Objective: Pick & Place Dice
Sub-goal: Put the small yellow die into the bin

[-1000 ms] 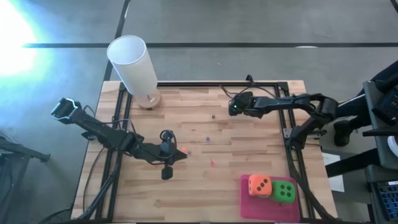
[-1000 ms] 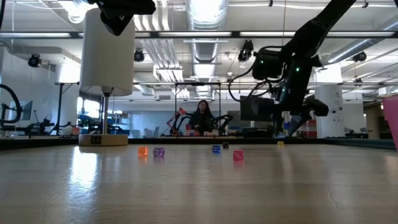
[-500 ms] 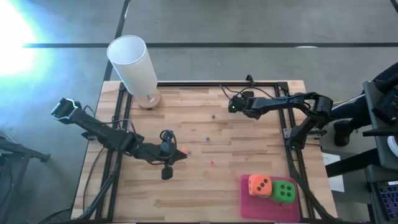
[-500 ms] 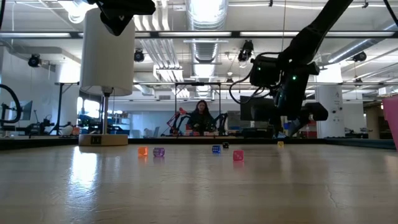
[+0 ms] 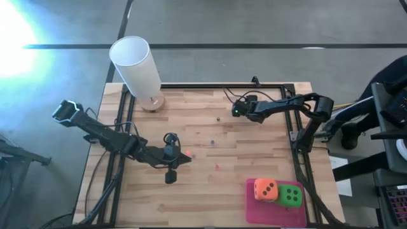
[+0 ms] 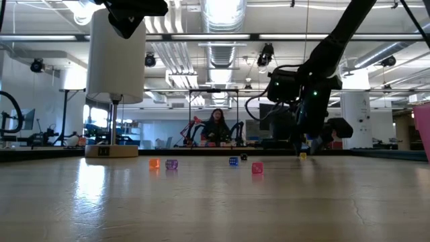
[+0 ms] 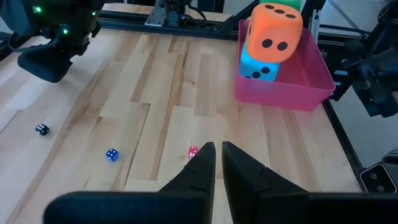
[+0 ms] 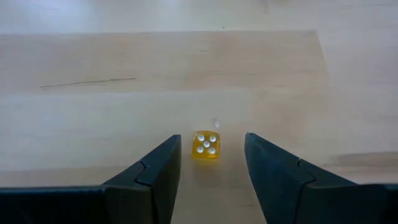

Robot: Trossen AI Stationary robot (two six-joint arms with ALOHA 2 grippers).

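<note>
One yellow die (image 8: pixel 206 145) between right tool (image 8: pixel 211 163) fingers

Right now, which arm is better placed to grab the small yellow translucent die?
Right. The right gripper has open fingers either side of the small yellow translucent die; the left gripper is farther away.

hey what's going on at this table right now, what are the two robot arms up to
The right gripper is low over the far side of the wooden table, its fingers open on either side of a tiny yellow die that lies on the wood, not yet gripped. The left gripper waits near the table's middle, fingers close together and holding nothing. A few other tiny dice lie scattered on the wood. Large orange and green dice sit in a pink tray at the near right corner.
</note>
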